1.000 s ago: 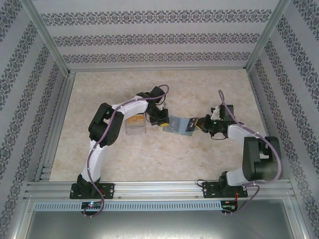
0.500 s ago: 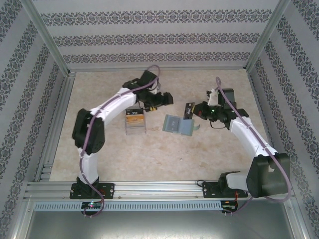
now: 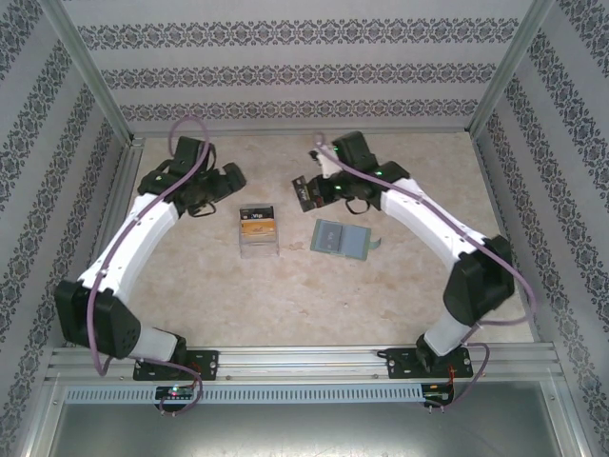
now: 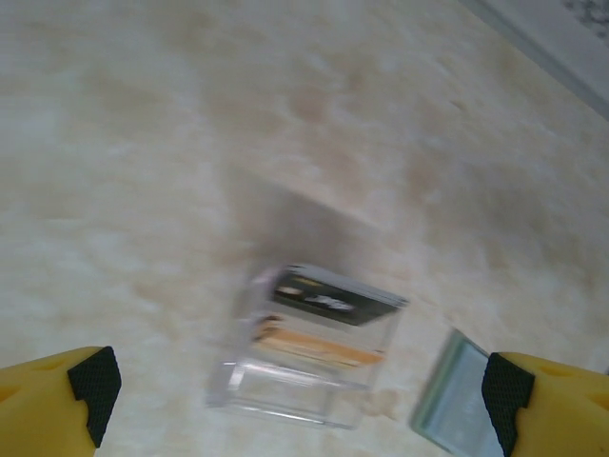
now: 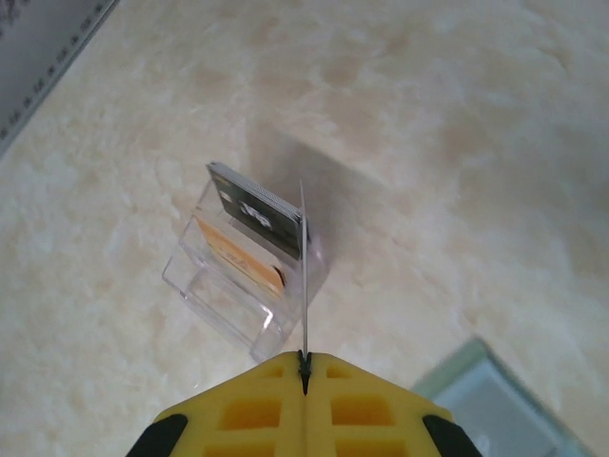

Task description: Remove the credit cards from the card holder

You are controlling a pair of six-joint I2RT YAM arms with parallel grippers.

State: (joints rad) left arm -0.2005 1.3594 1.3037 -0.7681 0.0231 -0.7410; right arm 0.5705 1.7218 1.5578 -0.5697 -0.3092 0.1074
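Note:
The card holder (image 3: 341, 238) lies open and flat on the table, a grey-green bifold; a corner of it shows in the left wrist view (image 4: 455, 400) and the right wrist view (image 5: 500, 405). My right gripper (image 3: 321, 190) (image 5: 304, 367) is shut on a credit card (image 3: 304, 191), seen edge-on as a thin line (image 5: 304, 267), held in the air just behind the left end of the holder and beside the clear box. My left gripper (image 3: 215, 188) (image 4: 300, 405) stands wide open, empty, left of the box.
A clear plastic box (image 3: 258, 231) (image 4: 309, 367) (image 5: 238, 276) with an orange card and black cards (image 3: 257, 222) in it stands between the two grippers. Metal frame rails (image 3: 105, 248) edge the table on the left, the right and the back.
My left gripper has opened, let go of the card holder's left edge and swung back to the far left. The right gripper has drawn the card from the holder and carried it left.

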